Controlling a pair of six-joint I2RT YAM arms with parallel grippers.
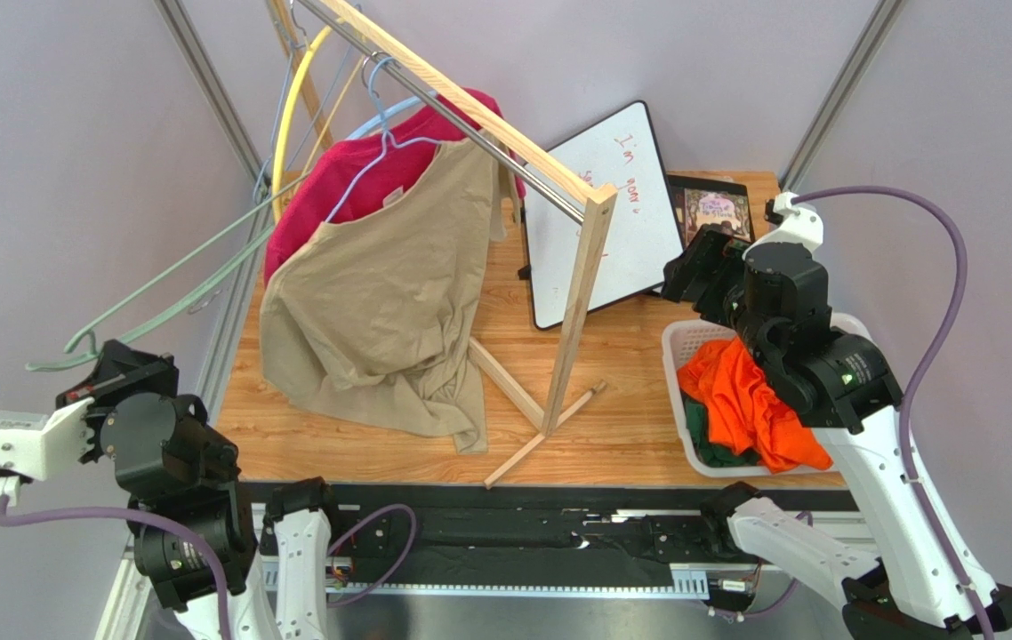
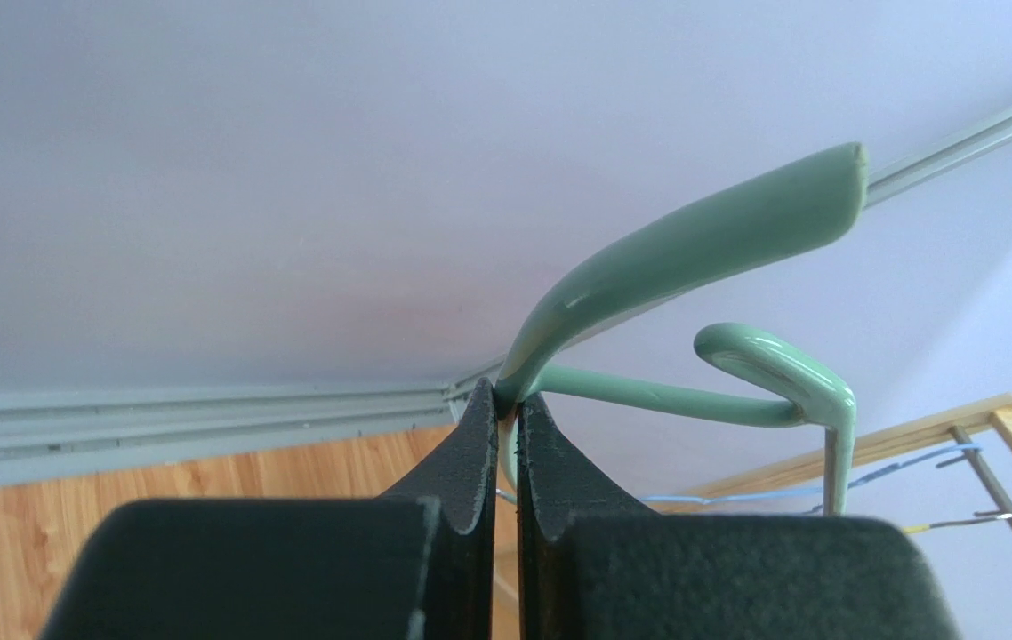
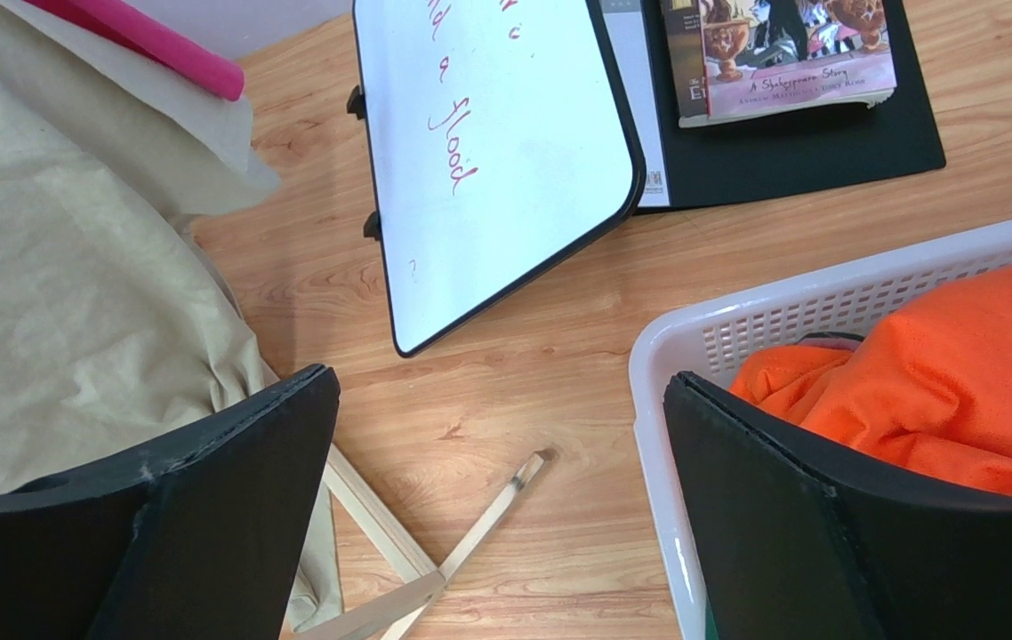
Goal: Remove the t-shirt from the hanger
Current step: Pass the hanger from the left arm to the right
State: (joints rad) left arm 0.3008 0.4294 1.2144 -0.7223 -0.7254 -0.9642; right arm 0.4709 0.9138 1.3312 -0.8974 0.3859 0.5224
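Observation:
A bare mint-green hanger (image 1: 191, 287) reaches from the rack out to the far left, and my left gripper (image 1: 95, 367) is shut on its end. In the left wrist view the black fingers (image 2: 478, 447) pinch the green wire (image 2: 658, 274) where it bends. A beige t-shirt (image 1: 378, 307) hangs on a light-blue hanger (image 1: 385, 114) from the wooden rack's rod (image 1: 471, 127), with a magenta shirt (image 1: 324, 187) behind it. My right gripper (image 1: 688, 271) hovers open over the table between the whiteboard and the basket; nothing is between its jaws (image 3: 498, 387).
A white basket (image 1: 680, 387) at the right holds an orange garment (image 1: 745, 400) over a green one. A whiteboard (image 1: 605, 214) and a book on a black folder (image 1: 712, 207) lie at the back. The rack's crossed wooden feet (image 3: 471, 547) rest on the table. A yellow hanger (image 1: 291, 114) hangs at the rack's far end.

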